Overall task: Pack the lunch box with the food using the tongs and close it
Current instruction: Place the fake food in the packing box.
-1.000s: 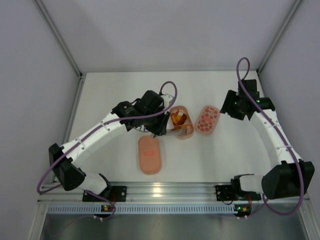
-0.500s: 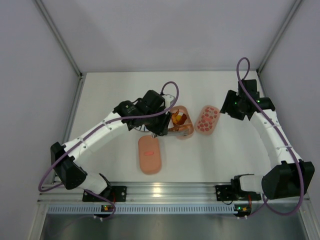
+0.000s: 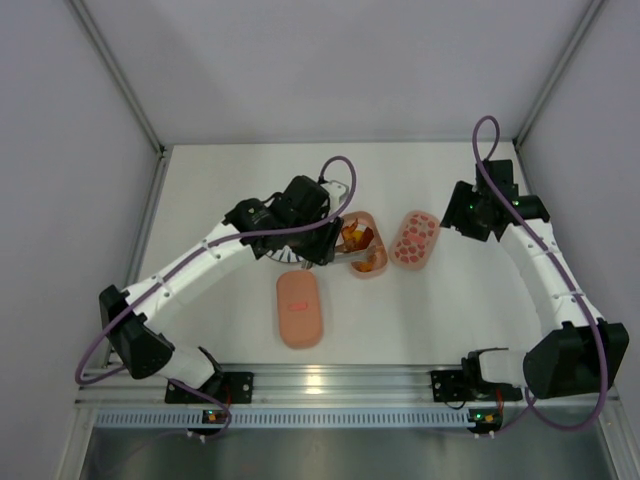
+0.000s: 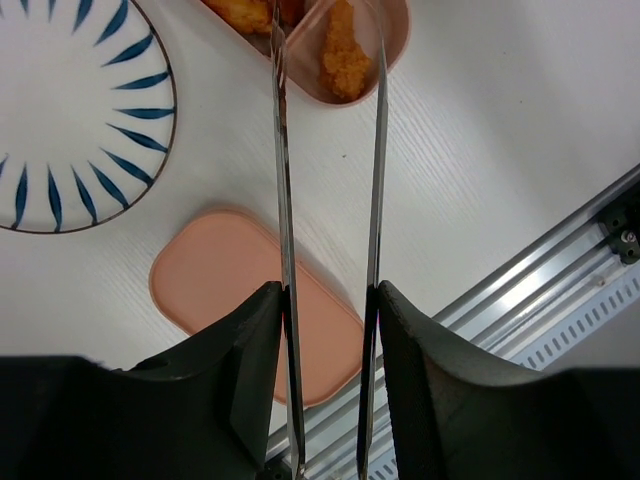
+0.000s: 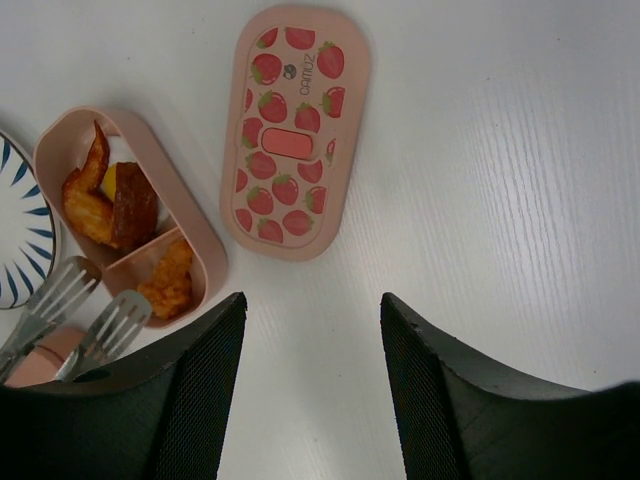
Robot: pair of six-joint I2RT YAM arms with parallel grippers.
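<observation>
My left gripper [image 4: 330, 295] [image 3: 318, 246] is part open, holding the silvery tongs [image 4: 283, 180], one arm against each finger. The tongs' arms stand apart, and their tips [image 5: 92, 312] reach the near end of the pink lunch box tray [image 4: 396, 40] [image 3: 374, 270]. The tray holds food: an orange piece [image 4: 343, 60] in the small compartment, and orange and dark brown pieces [image 5: 112, 203] in the larger one. The strawberry-spotted lid [image 5: 293, 130] [image 3: 415, 240] lies right of the tray. A plain pink lid [image 3: 299, 308] lies in front. My right gripper [image 5: 312, 300] [image 3: 464, 214] hovers open and empty above the table near the spotted lid.
A round white plate with dark radial stripes [image 4: 70, 110] lies left of the tray, partly under my left arm. The aluminium rail [image 3: 330, 380] runs along the table's near edge. Grey walls enclose the back and sides.
My left gripper has eased wider and the tongs' arms have spread apart over the tray. The left wrist has shifted slightly away from me. The right arm has not moved.
</observation>
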